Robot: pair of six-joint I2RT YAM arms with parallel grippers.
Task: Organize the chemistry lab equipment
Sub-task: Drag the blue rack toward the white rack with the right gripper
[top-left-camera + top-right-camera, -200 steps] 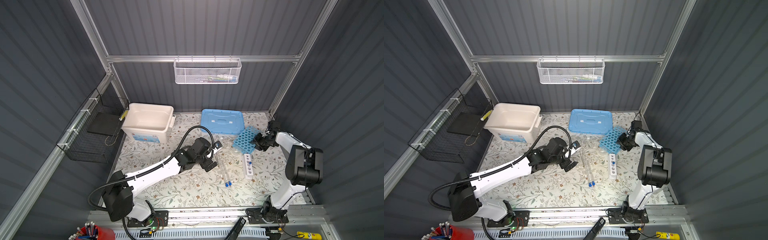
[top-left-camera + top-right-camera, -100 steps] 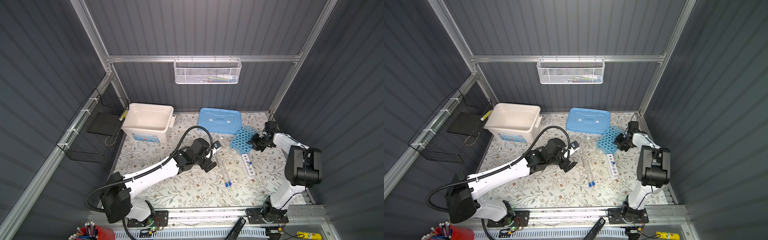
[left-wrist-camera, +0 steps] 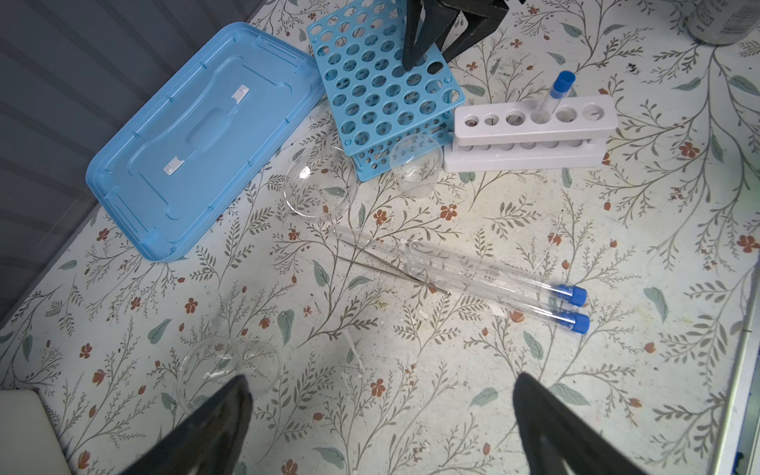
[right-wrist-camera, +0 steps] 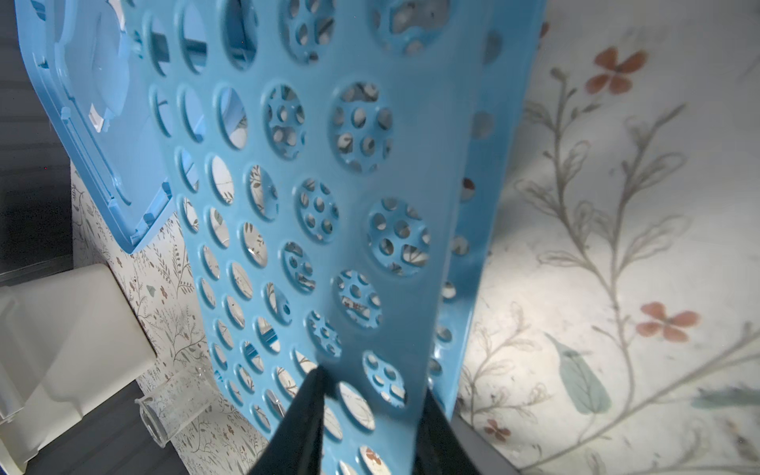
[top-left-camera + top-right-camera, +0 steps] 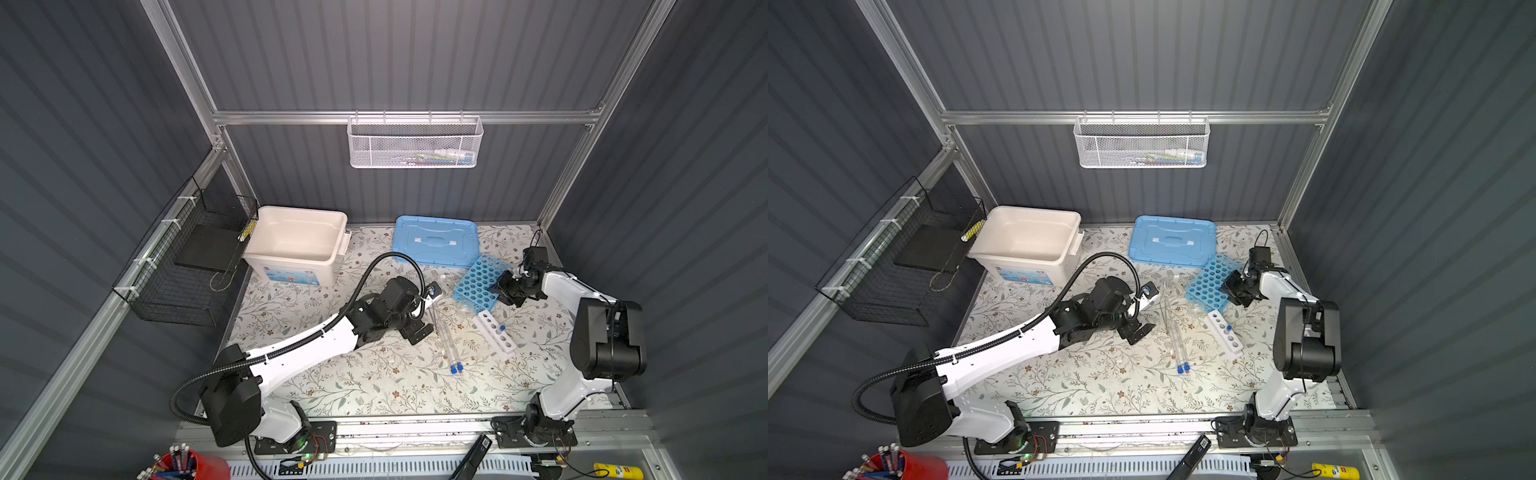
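Floral tabletop (image 5: 374, 386): right gripper (image 5: 502, 289), clamped on blue rack (image 5: 478, 282) edge, has pushed it to the left, against light-blue lid (image 5: 434, 245). Left gripper (image 3: 378, 380) stays spread wide, empty.

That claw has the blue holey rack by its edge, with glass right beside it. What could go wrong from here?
The right gripper pinches only the rim of the blue rack, so it may slip or swing. A clear glass dish and a small beaker sit right at the rack's corner; dragging it could knock them. The blue-capped tube standing in the white rack could also topple.
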